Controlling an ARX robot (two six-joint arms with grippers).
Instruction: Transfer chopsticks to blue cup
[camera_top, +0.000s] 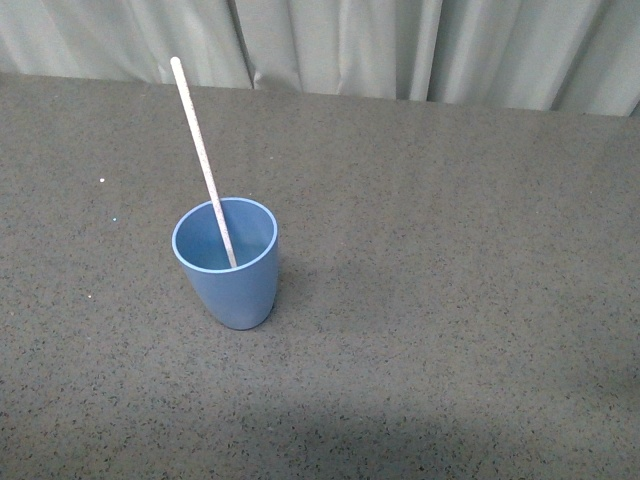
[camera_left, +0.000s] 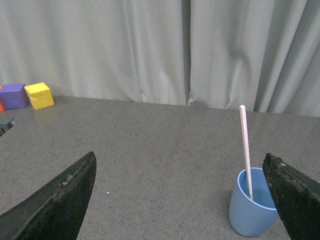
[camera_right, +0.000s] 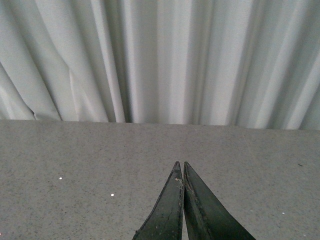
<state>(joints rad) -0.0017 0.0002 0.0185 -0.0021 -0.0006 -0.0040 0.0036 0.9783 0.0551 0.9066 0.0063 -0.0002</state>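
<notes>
Left gripper (camera_left: 180, 156) spread wide, right gripper (camera_right: 180, 164) closed, over speckled grey table (camera_top: 450, 300) before curtains (camera_right: 160, 60).

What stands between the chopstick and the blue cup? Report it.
Nothing visible does. The chopstick already stands inside the blue cup, leaning on its rim, and the open left gripper is apart from both.
</notes>
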